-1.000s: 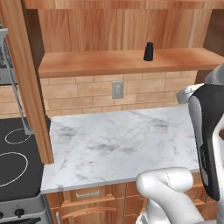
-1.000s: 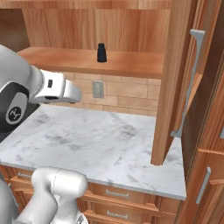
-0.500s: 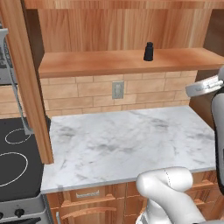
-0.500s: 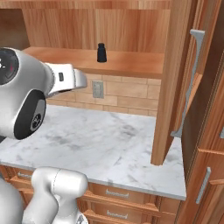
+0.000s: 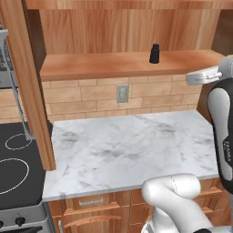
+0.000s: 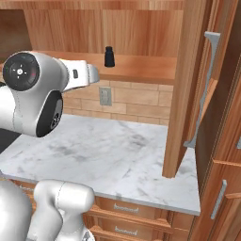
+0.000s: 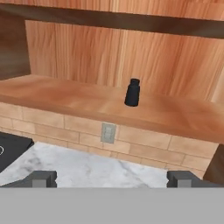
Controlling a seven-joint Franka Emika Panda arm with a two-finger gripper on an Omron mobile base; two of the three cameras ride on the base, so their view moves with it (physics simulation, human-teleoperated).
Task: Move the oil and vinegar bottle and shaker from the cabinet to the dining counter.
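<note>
The small black shaker [image 5: 154,53] [image 6: 109,56] [image 7: 132,92] stands upright on the plank shelf of the open wooden cabinet [image 5: 113,66] [image 6: 141,70] [image 7: 65,94], toward its right half. My gripper [image 7: 113,179] is open, with nothing between its fingertips [image 7: 41,178]. It faces the shelf from some way back, below the shaker's level and apart from it. The oil and vinegar bottle and the dining counter are out of view.
An open cabinet door [image 6: 186,84] juts out on the right, and another door edge [image 5: 27,82] stands on the left. Below the shelf are a brick backsplash with an outlet [image 5: 122,93], a marble worktop [image 5: 132,145] and a black stove [image 5: 13,168].
The arm has swung upward, its big joints rising toward shelf height in both base views. The shaker has stayed in place.
</note>
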